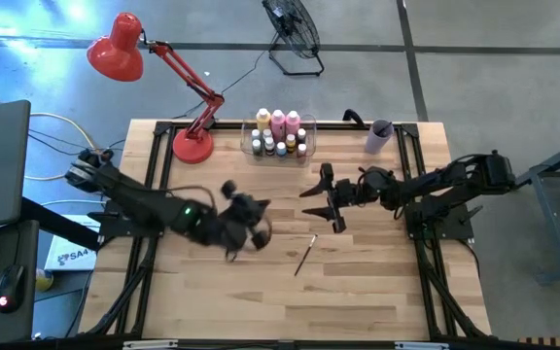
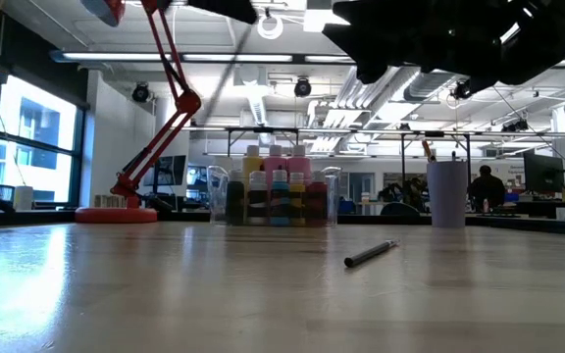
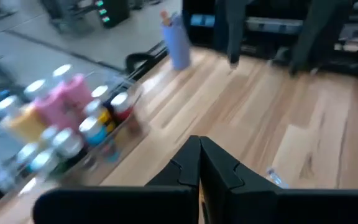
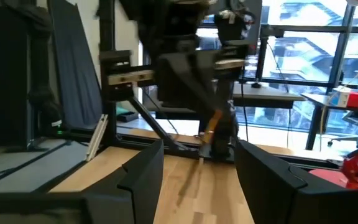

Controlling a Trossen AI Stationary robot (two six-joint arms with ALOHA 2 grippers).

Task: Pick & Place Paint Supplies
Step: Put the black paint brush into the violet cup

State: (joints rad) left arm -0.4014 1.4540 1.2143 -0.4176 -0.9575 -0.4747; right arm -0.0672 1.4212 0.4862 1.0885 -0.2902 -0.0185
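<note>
one thin paintbrush [image 1: 305, 255] is lying flat on the table [image 1: 358, 301], alone near the middle, its long axis running diagonally in the high view: one end is pointing toward the back edge and the right arm's side, the other toward the front edge and the left arm's side. in the low view it is showing as a short dark stick [image 2: 371, 253] resting on the wood, slightly raised at its right end. the right gripper [image 1: 321, 201] is hovering just behind the paintbrush, apart from it, with its fingers partly open and nothing between them. the left gripper [image 1: 261, 236] is sitting above the table to the left of the paintbrush, fingers clenched together on nothing, and its wrist view is showing the two dark fingers [image 3: 219, 168] pressed against each other. at the back edge of the table the clear bin [image 1: 280, 136] is holding the tall pink and yellow-orange bottles [image 1: 277, 122] and the tiny white-capped bottles [image 1: 278, 146], all standing upright. a lilac cup [image 1: 378, 135] is standing further right along the back edge, and a red desk lamp [image 1: 192, 146] is standing to the left of the bin.
</note>
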